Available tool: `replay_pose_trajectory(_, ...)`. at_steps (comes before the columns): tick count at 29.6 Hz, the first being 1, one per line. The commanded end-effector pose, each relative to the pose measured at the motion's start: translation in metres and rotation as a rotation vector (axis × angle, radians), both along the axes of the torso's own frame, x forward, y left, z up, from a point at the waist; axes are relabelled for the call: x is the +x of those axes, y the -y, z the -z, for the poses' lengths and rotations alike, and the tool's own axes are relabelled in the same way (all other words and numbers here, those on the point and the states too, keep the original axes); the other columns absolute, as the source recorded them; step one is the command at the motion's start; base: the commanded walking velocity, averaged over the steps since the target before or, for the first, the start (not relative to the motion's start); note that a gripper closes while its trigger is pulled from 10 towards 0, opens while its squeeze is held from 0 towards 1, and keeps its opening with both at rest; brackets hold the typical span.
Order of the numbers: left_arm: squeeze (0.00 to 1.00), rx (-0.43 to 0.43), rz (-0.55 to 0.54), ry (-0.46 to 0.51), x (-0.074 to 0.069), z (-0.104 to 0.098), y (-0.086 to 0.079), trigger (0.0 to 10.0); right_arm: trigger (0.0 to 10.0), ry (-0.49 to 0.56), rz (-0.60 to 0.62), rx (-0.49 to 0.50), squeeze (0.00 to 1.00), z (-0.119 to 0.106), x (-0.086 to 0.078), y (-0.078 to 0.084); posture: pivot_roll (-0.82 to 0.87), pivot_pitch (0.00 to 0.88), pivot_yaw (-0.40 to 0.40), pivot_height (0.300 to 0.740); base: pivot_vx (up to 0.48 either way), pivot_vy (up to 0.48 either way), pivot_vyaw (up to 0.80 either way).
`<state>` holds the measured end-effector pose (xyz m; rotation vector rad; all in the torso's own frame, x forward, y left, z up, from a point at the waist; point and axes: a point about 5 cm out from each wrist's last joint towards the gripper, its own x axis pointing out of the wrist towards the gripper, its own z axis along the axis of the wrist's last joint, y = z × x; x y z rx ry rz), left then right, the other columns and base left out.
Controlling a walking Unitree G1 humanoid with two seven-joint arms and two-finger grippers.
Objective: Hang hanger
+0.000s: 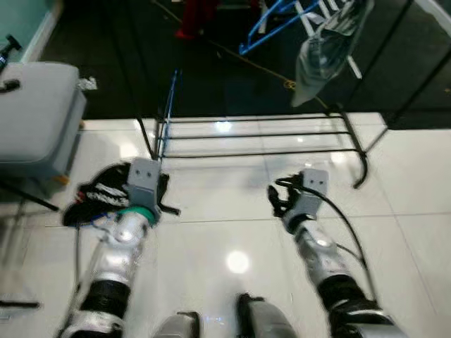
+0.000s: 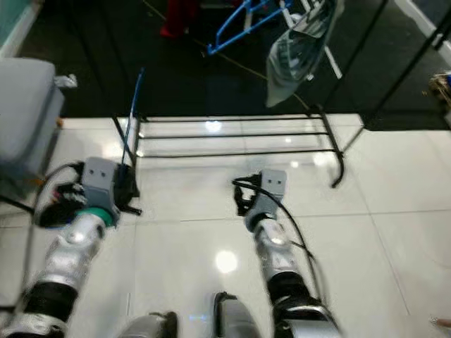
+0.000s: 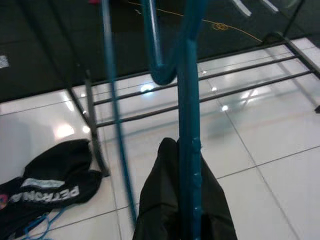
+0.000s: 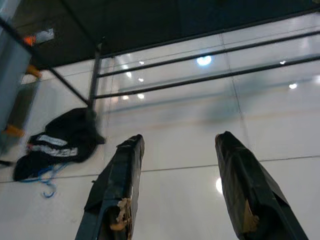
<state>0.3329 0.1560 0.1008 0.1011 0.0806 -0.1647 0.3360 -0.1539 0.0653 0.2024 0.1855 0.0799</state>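
My left gripper [image 3: 182, 210] is clamped on one blue hanger [image 3: 186, 115], raised before the black rack [image 1: 257, 134]. I'd lift its hook squarely over a rail before letting go. My right gripper [image 4: 177, 190] gapes wide, empty. One black garment [image 1: 99, 193] lies on the floor, left.

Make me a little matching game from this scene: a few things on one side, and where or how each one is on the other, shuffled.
Things:
1. blue hanger
2. right gripper
3. black garment
4. grey-green garment

States:
A. open, holding nothing
B. crumpled on the white floor beside the rack's foot
C. hanging up on the black rack
D. clamped in the left gripper

Pairs: 1-D, 2-A, 3-B, 4-C
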Motion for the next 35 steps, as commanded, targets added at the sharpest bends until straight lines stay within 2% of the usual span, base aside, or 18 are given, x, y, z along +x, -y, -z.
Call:
replay_pose_trajectory(1,0.00,0.003,-0.010,-0.027,-0.0048,0.0073,-0.0041,10.0,10.0,-0.022,0.000,0.008,0.00,0.0054,-0.0031,-0.0011,-0.01,0.173,0.042,0.740,0.341,0.000,0.00)
replay_pose_trajectory(35,0.00,0.008,0.025,-0.039,-0.0051,0.0043,0.0051,10.0,10.0,-0.018,0.005,0.012,0.00,0.0035,-0.0019,-0.0022,-0.01,0.183,0.043,0.740,0.342,0.000,0.00)
